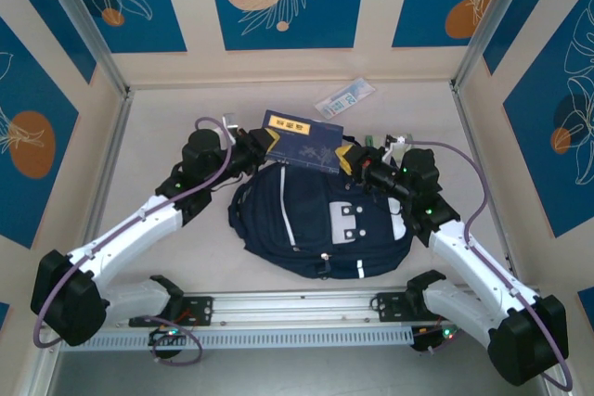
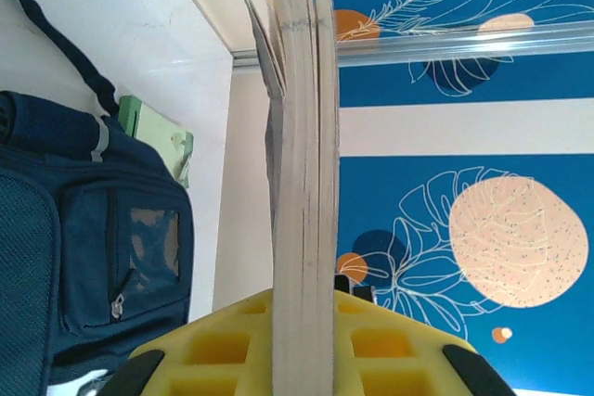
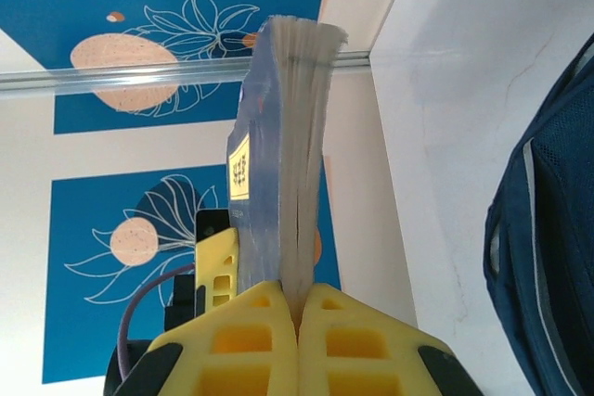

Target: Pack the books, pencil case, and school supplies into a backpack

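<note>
Between the left gripper (image 1: 263, 144) and the right gripper (image 1: 349, 158), one book is held, with a dark navy cover and its pale label facing up. Each gripper pinches the book from an opposite end. The left one's yellow fingers (image 2: 218, 345) press against both faces of the page block. The right one's fingers (image 3: 241, 340) are nearly together on a corner of it.

Just on the near side of both grippers lies the backpack (image 1: 311, 224), flat on the table (image 1: 167, 127) with its white patch up. In the top view the book's near edge meets the backpack's far edge. Whether its mouth stands open, and what it holds, cannot be told.

Beyond the grippers, apart from the book, the school supplies (image 1: 345, 99) packet lies on the table near the back wall.
</note>
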`<state>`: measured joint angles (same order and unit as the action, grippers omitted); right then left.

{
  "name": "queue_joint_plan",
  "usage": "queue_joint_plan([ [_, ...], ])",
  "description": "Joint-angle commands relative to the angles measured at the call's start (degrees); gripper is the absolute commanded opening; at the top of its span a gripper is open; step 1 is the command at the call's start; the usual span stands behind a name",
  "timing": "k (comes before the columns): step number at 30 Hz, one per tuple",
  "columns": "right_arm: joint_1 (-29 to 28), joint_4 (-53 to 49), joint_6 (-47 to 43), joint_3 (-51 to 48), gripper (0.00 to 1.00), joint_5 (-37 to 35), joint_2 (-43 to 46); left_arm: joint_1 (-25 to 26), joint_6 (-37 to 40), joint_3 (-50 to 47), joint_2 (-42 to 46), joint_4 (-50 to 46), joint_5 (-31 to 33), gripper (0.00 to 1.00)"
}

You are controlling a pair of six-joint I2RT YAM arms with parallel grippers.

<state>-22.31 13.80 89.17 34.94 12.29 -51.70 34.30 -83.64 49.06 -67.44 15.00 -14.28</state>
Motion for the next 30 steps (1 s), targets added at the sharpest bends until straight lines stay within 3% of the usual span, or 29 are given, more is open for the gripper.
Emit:
queue_joint_plan([
  [1, 0.6, -6.8, -5.9, 4.0, 0.17, 2.1, 2.1, 0.4, 1.6, -1.2, 3.2, -0.6, -0.3, 0.0],
  [3, 0.3, -18.3, -13.8, 8.1, 0.45, 0.2, 3.4, 0.1, 5.0, -1.0, 6.8, -7.0, 2.9, 0.0],
  [4, -0.1, -24.0, -17.5, 10.0, 0.53, -1.2, 3.6, 0.1, 7.9, -0.3, 9.1, -11.8, 5.3, 0.0],
  [6, -0.7, -32.4, -22.7, 12.9, 0.59, -2.9, 3.0, 0.0, 14.1, 2.6, 13.5, -25.7, 11.8, 0.0],
  [7, -1.3, -35.4, -24.9, 14.0, 0.6, -3.0, 2.1, 0.0, 17.1, 4.9, 15.6, -34.6, 16.0, 0.0],
  [10, -5.9, -42.3, -30.9, 17.0, 0.61, -2.8, -3.6, 0.0, 22.6, 7.8, 21.7, -49.4, 26.9, 0.0],
  [14, -15.4, -51.4, -36.5, 24.4, 0.63, -8.6, -15.3, 0.0, 22.4, 9.2, 27.9, -63.6, 37.5, 0.0],
  [19, -28.2, -61.8, -44.5, 39.1, 0.71, -23.7, -30.9, 0.0, 19.1, 6.8, 33.3, -69.9, 40.1, 0.0],
  [25, -33.7, -72.0, -46.0, 53.4, 0.8, -30.5, -47.7, 0.0, 18.2, 6.0, 36.9, -72.4, 41.8, 0.0],
  [30, -36.6, -80.6, -45.1, 64.2, 0.79, -38.5, -58.9, -0.1, 19.1, 6.9, 38.7, -75.1, 43.5, 0.0],
])
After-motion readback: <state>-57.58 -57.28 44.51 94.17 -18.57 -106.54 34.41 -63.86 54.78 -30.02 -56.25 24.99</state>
